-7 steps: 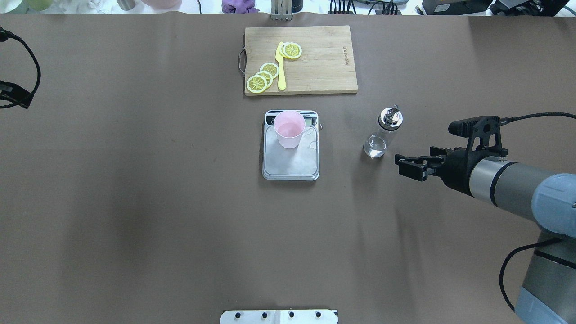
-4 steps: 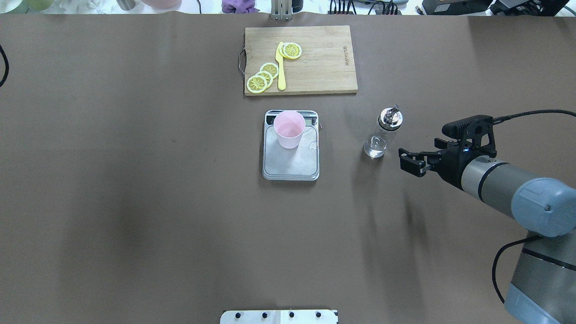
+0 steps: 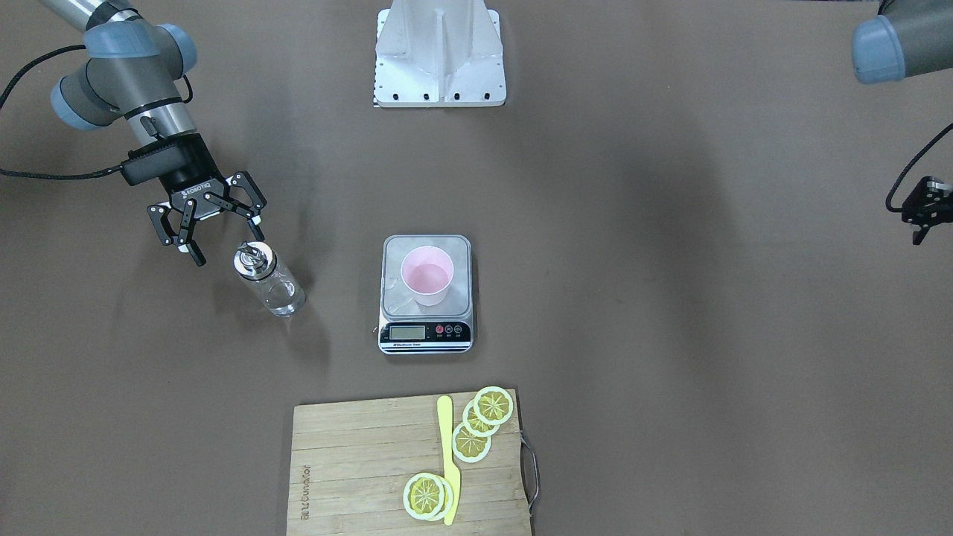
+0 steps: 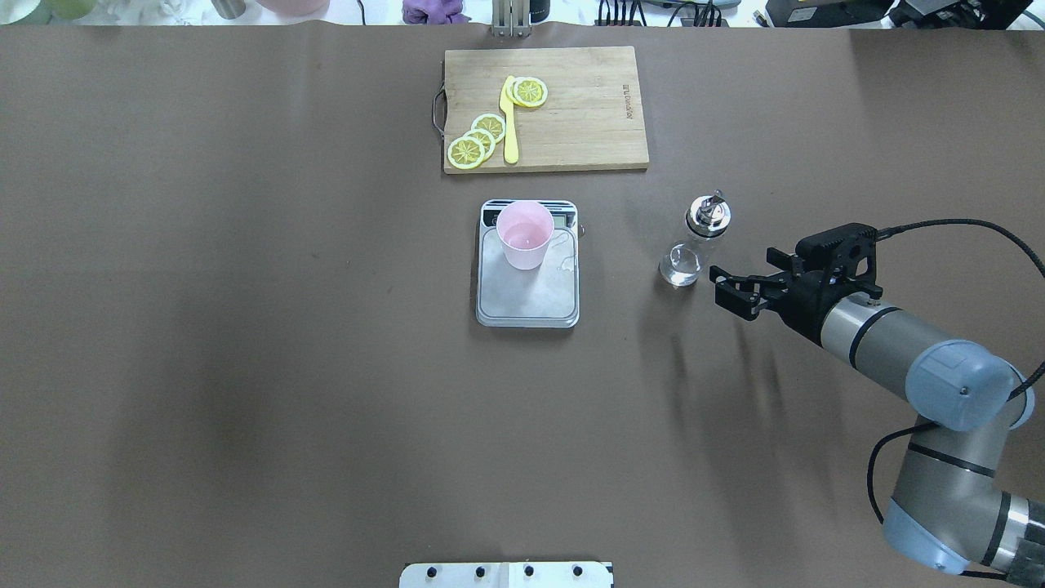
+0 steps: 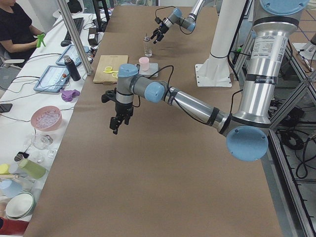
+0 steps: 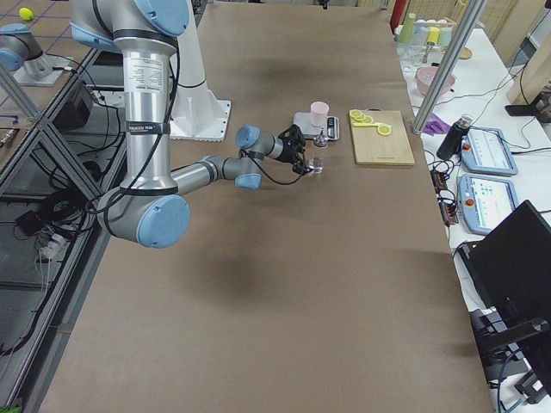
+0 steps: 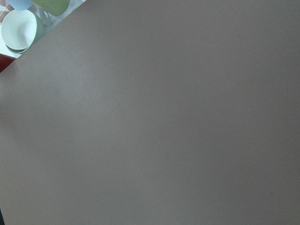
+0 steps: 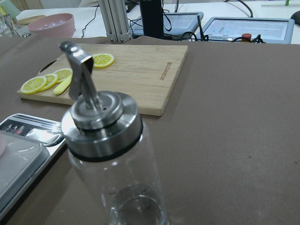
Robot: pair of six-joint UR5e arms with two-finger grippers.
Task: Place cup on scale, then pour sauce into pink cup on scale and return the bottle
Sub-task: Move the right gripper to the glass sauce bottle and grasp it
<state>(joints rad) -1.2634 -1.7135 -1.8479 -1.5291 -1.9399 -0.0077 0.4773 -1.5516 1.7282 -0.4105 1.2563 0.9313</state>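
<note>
The pale pink cup stands upright on the far part of the silver-grey scale; it also shows in the front view. The clear glass bottle with its silver spout cap stands on the table to the right of the scale. My right gripper is open and empty, level with the bottle and just right of it; its jaws are spread in the front view. The bottle fills the right wrist view. My left gripper hangs far off at the table's left side; it is open and empty.
A wooden cutting board with lemon slices and a yellow knife lies beyond the scale. The robot's white base plate is at the near edge. Bowls sit past the table's end.
My right gripper has moved left, closer to the bottle, staying open. The left gripper has gone out of the overhead view's left edge. Cup, scale and bottle have not moved.
</note>
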